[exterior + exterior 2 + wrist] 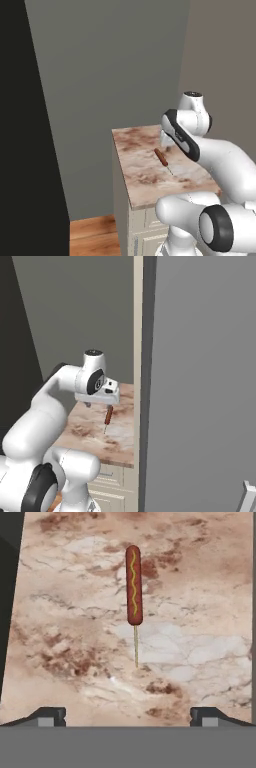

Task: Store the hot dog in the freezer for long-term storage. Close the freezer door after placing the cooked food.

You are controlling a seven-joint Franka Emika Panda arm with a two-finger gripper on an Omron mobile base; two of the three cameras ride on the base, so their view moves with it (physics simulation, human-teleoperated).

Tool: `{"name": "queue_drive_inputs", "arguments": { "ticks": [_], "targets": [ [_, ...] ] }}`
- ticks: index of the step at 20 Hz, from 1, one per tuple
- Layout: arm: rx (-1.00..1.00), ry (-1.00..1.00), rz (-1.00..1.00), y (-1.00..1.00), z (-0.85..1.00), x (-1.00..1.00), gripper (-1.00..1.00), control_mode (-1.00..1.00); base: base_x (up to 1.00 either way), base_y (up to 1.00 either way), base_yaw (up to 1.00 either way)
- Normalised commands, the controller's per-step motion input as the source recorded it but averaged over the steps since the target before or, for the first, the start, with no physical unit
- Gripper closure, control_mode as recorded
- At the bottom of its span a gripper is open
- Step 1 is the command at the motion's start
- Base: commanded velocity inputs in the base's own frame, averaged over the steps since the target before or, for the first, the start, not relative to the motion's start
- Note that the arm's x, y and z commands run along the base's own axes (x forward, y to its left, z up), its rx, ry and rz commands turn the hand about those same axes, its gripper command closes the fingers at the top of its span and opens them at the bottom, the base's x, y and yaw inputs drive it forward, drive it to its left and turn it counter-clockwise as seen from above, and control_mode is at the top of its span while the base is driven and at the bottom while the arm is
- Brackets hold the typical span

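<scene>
The hot dog (133, 584) is a thin reddish-brown sausage with a yellow squiggle, mounted on a thin stick. It lies flat on the marble counter (145, 177). In the base views the hot dog (161, 157) (108, 415) sits near the counter's middle. My gripper (127, 717) hangs well above the counter, pointing down, with the sausage ahead of its fingertips. The gripper (102, 404) (167, 144) is open and holds nothing. A tall grey fridge face (200, 381) rises right of the counter; I cannot tell whether it is the freezer door. The freezer's inside is out of view.
The counter tops a cream cabinet with drawers (145, 235), and its left edge drops to a wooden floor (92, 235). A grey wall (110, 75) stands behind it. A dark mass (25, 150) fills the left. A white handle end (247, 496) shows at the lower right.
</scene>
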Motion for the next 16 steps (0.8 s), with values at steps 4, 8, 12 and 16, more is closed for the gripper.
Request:
{"name": "queue_drive_inputs", "arguments": {
  "ticks": [4,8,12,16],
  "targets": [
    [0.0,0.0,0.0,-0.01,-0.43,0.09,-1.0,-1.0,0.0,0.0,0.0],
    [0.0,0.0,0.0,0.0,-0.39,0.33,-1.0,-1.0,0.0,0.0,0.0],
    [-0.01,0.0,0.0,0.0,-0.46,0.38,-1.0,-1.0,0.0,0.0,0.0],
    [-0.02,0.0,0.0,0.0,-0.51,0.34,-1.0,-1.0,0.0,0.0,0.0]
  ]
}}
